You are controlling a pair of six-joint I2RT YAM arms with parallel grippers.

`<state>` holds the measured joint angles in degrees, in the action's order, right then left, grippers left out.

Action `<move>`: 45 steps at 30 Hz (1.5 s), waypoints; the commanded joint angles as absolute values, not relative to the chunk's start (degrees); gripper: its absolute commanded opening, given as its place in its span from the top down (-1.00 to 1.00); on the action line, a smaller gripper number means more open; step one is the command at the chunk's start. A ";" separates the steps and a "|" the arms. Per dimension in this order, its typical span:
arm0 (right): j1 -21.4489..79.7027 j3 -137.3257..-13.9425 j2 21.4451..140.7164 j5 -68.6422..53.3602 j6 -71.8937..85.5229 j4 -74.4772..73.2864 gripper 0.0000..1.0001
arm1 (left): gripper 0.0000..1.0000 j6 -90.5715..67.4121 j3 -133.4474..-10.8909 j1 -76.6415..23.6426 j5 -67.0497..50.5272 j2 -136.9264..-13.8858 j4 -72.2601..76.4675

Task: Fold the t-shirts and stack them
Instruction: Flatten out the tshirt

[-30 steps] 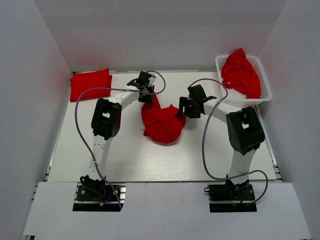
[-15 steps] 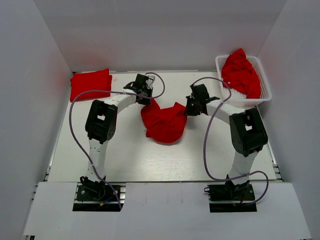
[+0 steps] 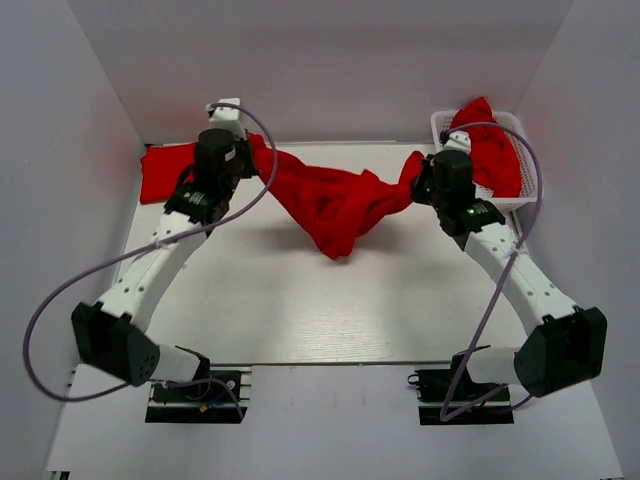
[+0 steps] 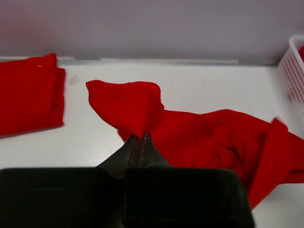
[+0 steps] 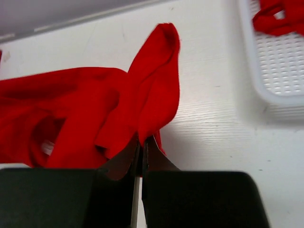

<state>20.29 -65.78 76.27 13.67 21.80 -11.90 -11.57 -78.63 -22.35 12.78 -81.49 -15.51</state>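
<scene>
A bright red t-shirt (image 3: 335,200) hangs stretched between both grippers above the white table (image 3: 320,300), its middle sagging. My left gripper (image 3: 258,148) is shut on the shirt's left end (image 4: 126,107); in the left wrist view the gripper (image 4: 140,137) pinches that cloth. At the other end my right gripper (image 3: 412,172) is shut on the cloth (image 5: 156,90), seen pinched in the right wrist view by the gripper (image 5: 141,140). A folded red t-shirt (image 3: 160,172) lies at the back left (image 4: 26,95). Another crumpled red t-shirt (image 3: 485,145) fills the basket.
The white lattice basket (image 3: 525,195) stands at the back right, close behind my right arm, with its rim (image 5: 251,61) in the right wrist view. White walls close in the back and both sides. Purple cables loop off both arms.
Both grippers shut on the shirt's ends, then rose and swung apart toward the back corners, lifting the crumpled shirt off the table and stretching it out.
</scene>
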 commanded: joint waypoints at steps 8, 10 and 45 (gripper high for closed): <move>19.33 -64.68 58.03 31.19 16.53 -12.92 1.00 | 1.00 -11.60 -72.51 -22.06 31.88 -59.87 -17.75; 19.16 -65.47 56.26 33.56 14.17 -12.92 1.00 | 1.00 -10.99 -72.51 -22.06 34.18 -57.14 -17.75; 19.43 -75.94 29.09 27.60 8.08 -18.37 1.00 | 1.00 -10.37 -79.37 -23.12 33.67 -31.11 -26.02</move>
